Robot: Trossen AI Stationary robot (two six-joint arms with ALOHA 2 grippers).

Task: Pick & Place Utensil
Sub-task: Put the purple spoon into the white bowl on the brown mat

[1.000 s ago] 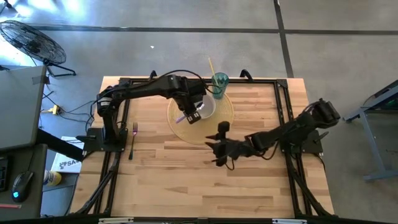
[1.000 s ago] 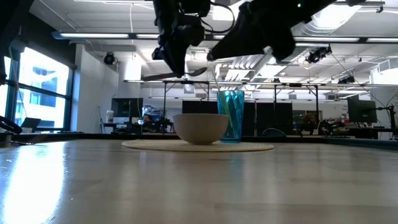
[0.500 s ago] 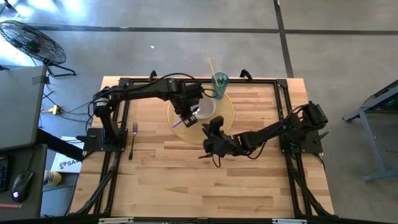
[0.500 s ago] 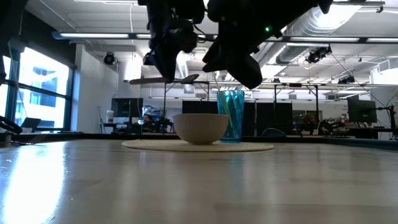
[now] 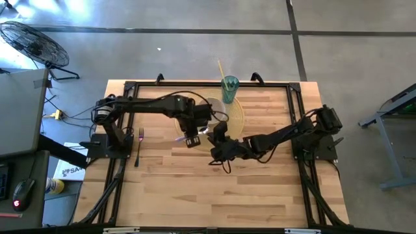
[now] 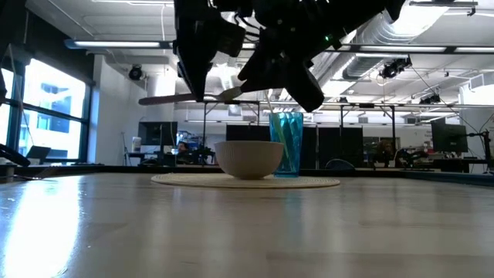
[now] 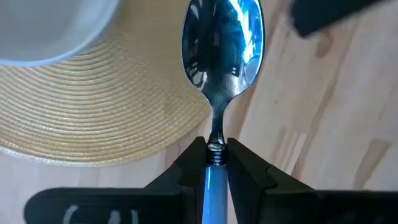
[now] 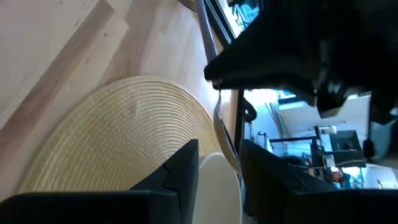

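A spoon (image 7: 222, 56) with a polished metal bowl and a pale blue-violet handle is seen; in the left wrist view the bowl mirrors the ceiling, and a ribbed metal collar joins it to the handle. The spoon is clamped at that collar by the left end effector (image 7: 216, 163), whose two dark fingers (image 7: 189, 168) are closed tightly on either side of the neck. In the high view the left arm is stretched from the worktop's left edge towards the middle, with the left end effector (image 5: 192, 134) held above the near-left rim of the round woven placemat (image 5: 238, 120). The spoon (image 6: 189, 96) is carried roughly level in the air, well above the worktop (image 6: 247, 232), its bowl pointing towards the right arm.

The right arm is reached in from the right side, low and extended, and the right end effector (image 5: 216, 140) is brought just beside the spoon's bowl. In the right wrist view its fingers (image 8: 180, 168) are seen parted, with nothing between them.

A white bowl (image 6: 248, 158) is set on the placemat, and a teal cup (image 6: 287, 144) stands behind it. A fork (image 5: 139, 146) lies on the worktop near the left arm's base.
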